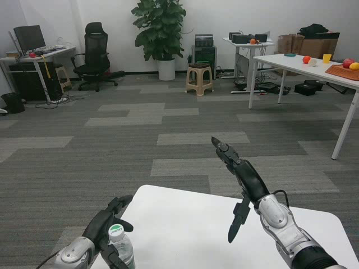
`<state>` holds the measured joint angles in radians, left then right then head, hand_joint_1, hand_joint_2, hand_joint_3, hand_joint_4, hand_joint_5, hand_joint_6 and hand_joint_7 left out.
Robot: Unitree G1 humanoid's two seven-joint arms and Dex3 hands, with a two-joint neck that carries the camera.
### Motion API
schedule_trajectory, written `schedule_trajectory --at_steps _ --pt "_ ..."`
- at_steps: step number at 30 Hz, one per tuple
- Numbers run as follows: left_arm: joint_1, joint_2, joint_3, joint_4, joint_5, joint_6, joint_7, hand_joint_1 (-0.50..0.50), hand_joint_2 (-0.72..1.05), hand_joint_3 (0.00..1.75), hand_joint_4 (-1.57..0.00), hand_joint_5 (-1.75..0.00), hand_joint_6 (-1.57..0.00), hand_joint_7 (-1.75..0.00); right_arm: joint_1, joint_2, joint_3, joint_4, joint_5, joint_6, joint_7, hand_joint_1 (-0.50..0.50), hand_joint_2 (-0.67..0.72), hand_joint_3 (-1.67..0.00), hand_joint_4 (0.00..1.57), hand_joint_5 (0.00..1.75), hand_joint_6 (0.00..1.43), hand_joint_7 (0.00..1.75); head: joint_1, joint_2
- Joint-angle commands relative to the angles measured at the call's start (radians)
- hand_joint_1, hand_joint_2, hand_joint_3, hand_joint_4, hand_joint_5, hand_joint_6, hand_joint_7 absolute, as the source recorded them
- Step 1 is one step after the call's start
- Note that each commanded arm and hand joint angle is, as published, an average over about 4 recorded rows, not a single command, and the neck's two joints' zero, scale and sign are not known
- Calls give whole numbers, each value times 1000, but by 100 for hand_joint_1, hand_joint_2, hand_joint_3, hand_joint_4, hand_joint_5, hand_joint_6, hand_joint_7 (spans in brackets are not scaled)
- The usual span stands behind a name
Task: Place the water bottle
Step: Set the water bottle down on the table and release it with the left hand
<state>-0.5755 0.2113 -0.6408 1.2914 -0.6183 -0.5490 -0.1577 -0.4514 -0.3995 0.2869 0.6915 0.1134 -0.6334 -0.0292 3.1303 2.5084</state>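
at the near left corner of the white table (185,224) stands one water bottle (120,246), upright, clear plastic with a white cap; a green mark and some tiny print sit on the cap, too small to read. the left hand (105,225) grasps the bottle just below the cap, black fingers curled about the neck and shoulder, the silver forearm coming in low from the bottom edge. over the table's right half the right hand (240,179) is raised and holds nothing; its fingers are released and stretched forward and up over the table's far edge, with the thumb hanging down toward the tabletop. its silver forearm slants in from the bottom right corner.

beyond the table lies grey patterned carpet. farther off, one beige stool (200,78) stands near one potted plant (161,31) in a white pot. to the far left is one black office chair (96,55) beside a desk (39,59) carrying one dark monitor (30,37). to the far right a second white table (305,70) bears one yellow cup (327,58), one orange fruit (306,59), and a tray (342,71) with a red and a yellow fruit on it. a smaller desk (247,47) stands against the back wall.
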Motion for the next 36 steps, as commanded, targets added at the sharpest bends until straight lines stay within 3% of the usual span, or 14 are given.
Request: schedule_trajectory --at_steps 1,8,12,14,22,36 --pt "11 17 8 -7 -3 1 -2 -50 -37 9 0 -175 0 -35 -32 3 1 10 6 -6 -8 -29 53 0 0 0 0 0 1 -1" --pt "14 20 33 -16 -3 -2 -21 -50 -37 9 0 -172 0 -35 -36 4 2 16 6 -6 -8 -29 53 0 0 0 0 0 1 -5" --pt "20 31 42 -29 -3 1 -57 -50 -37 9 0 -133 0 -31 -36 3 3 17 6 -6 -8 -29 53 0 0 0 0 0 2 -5" --pt "25 35 46 -37 -3 3 -70 -50 -37 9 0 -123 0 -28 -36 3 3 17 6 -6 -8 -29 53 0 0 0 0 0 1 -6" --pt "55 47 91 -87 -1 1 -93 -50 -37 9 0 -131 0 -21 -36 2 9 15 6 -6 -8 -29 53 0 0 0 0 0 10 0" --pt "130 77 190 -167 13 0 -100 -50 -46 9 0 -123 0 -16 -34 -3 12 2 6 -6 -8 -29 53 0 0 0 0 0 15 5"
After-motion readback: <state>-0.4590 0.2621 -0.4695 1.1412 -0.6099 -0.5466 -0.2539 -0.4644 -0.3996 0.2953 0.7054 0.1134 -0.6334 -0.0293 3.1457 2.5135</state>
